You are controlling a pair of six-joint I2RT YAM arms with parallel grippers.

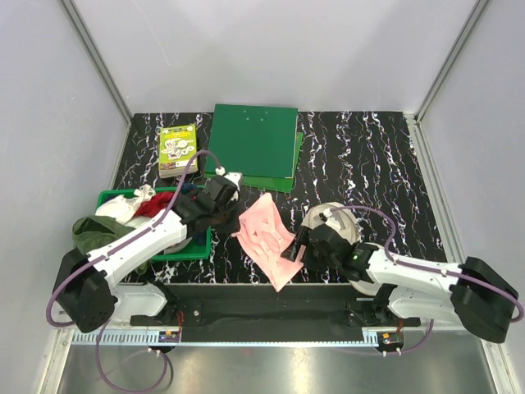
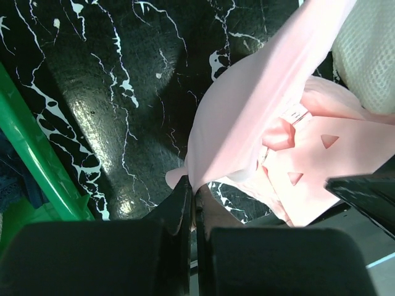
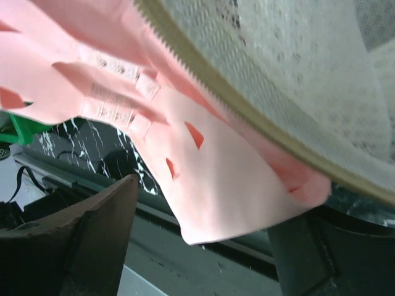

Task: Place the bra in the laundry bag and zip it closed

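**Top view.**
- Left gripper [image 1: 232, 215]: clamped on the near edge of the bra [image 1: 264, 236].
- Bra: spreads from that grip across the table [image 1: 369, 156] toward the right gripper [image 1: 294, 249].
- Bag [image 1: 335, 215]: just behind the right gripper.
- Basket [image 1: 195, 250]: beside the left gripper, on the side away from the bra.

**Left wrist view.**
- Fingers [image 2: 179, 213]: pressed together, a fold of bra [image 2: 259, 111] pinched at their tips. The rest of the bra stretches ahead and to their right.
- Bag [image 2: 370, 55]: beyond the bra, far right.
- Basket rim [image 2: 37, 166]: close on the left.

**Right wrist view.**
- Fingers [image 3: 80, 240]: spread wide, gripping nothing.
- Bra [image 3: 234, 185]: its edge hangs ahead, between the two fingers.
- Bag [image 3: 296, 61]: mesh and zip rim lie against the bra, ahead and to the right.
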